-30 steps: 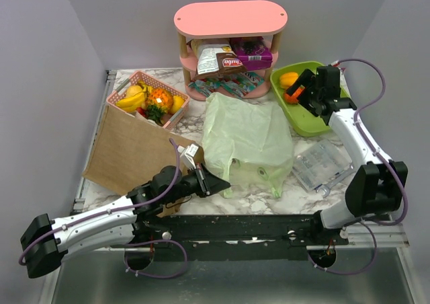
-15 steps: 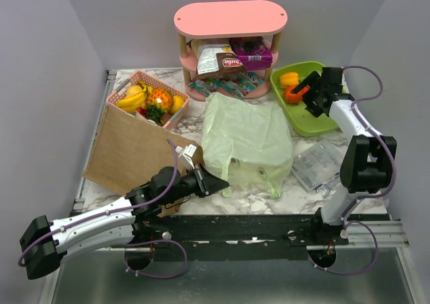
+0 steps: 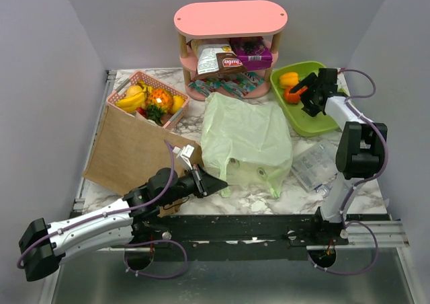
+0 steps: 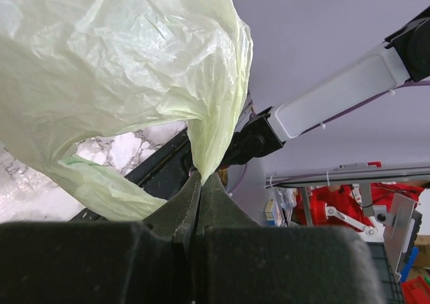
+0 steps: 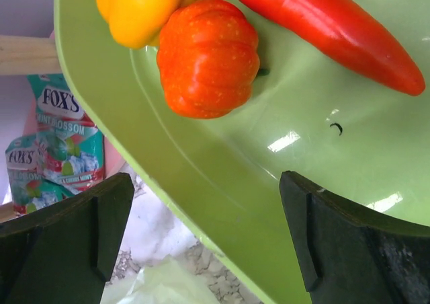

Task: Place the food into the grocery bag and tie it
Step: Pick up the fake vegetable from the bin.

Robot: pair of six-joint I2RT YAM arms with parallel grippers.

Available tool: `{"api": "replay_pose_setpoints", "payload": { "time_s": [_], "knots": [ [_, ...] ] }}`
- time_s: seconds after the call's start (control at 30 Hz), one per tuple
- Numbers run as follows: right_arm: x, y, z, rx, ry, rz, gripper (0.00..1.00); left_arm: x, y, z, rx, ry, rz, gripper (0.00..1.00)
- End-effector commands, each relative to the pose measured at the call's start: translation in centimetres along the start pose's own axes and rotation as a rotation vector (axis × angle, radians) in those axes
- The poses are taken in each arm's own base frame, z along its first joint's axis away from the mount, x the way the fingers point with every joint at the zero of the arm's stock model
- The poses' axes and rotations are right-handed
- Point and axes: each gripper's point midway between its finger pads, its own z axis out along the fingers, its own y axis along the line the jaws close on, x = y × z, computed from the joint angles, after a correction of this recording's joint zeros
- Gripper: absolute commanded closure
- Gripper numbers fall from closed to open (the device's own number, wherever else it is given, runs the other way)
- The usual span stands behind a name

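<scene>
Left claw: left gripper [image 4: 199, 179] pressed together, pinching a fold of the grocery bag [image 3: 245, 137] at its near-left corner, possibly a handle.
Bag: pale green, crumpled at mid-table.
Right claw: right gripper [image 5: 205, 230] spread wide and empty, over the green tray [image 3: 314, 121] at far right.
Food: ribbed orange tomato [image 5: 208, 58], yellow pepper [image 5: 138, 8] and red pepper [image 5: 329, 31] lie in the tray.

The overhead camera, fixed above and behind the arm bases, looks down over the whole marble table [image 3: 195, 119] toward the far wall. The left wrist camera looks roughly level across the table, very close to the grocery bag [image 4: 114, 55]. The right wrist camera looks down at close range into the green tray [image 5: 269, 136]. The overhead view shares both the grocery bag [image 3: 245, 139] mid-table and the green tray [image 3: 309, 119] at far right.
</scene>
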Motion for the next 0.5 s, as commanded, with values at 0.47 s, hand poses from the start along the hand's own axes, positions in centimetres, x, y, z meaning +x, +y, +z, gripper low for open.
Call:
{"api": "replay_pose_setpoints", "payload": {
  "time_s": [0.47],
  "knots": [
    [-0.9,-0.4,6.0,-0.050,0.014,0.127,0.02,-0.7,1.9,-0.7,-0.057,-0.068,-0.008,1.00]
  ]
}}
